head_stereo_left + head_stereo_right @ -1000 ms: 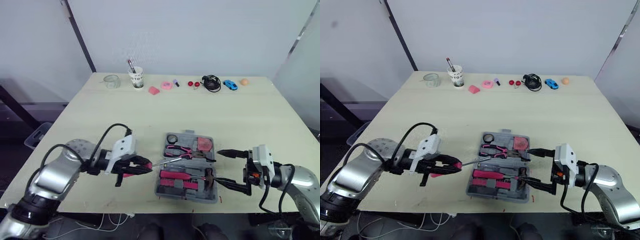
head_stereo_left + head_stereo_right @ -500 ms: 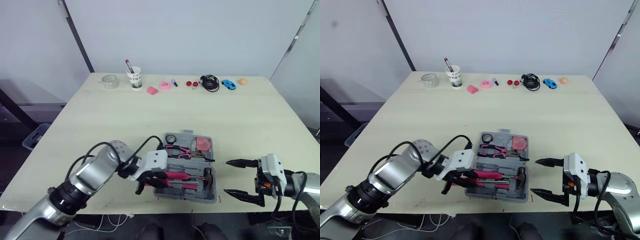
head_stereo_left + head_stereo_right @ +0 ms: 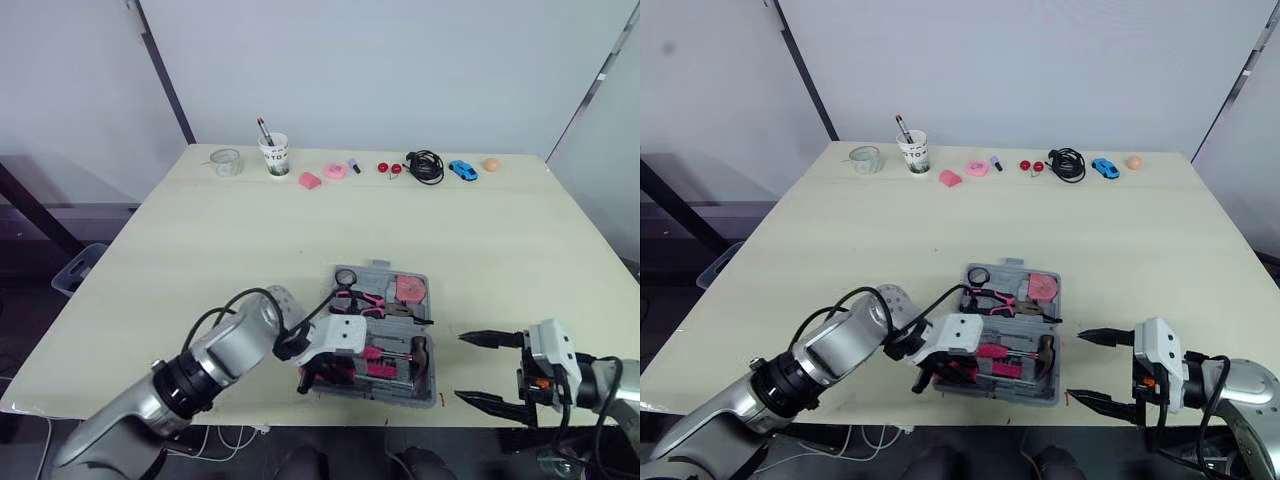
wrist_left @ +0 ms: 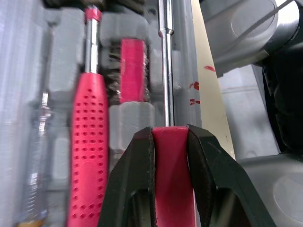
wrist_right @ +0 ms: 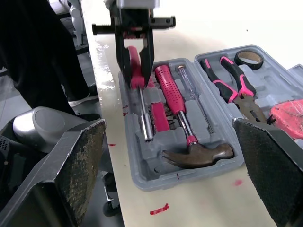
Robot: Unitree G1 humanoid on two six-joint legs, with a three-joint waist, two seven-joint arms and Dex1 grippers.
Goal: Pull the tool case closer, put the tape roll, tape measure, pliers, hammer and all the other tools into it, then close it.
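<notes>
Swung inward since before, our left gripper [image 4: 169, 135] clamps the screwdriver [image 4: 166, 80] over the case [image 5: 163, 172]; our right gripper [image 3: 460, 367] stands open alongside.

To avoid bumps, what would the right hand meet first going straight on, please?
Probably the near wall of the open grey plastic tool case, beside the pink-handled hammer; depth is unclear.

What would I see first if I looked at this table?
Probably the open grey tool case near the table's front edge, full of pink-handled tools. The left gripper pinches a pink screwdriver down at the case's front side, and the right gripper hangs open just to the right of it.
</notes>
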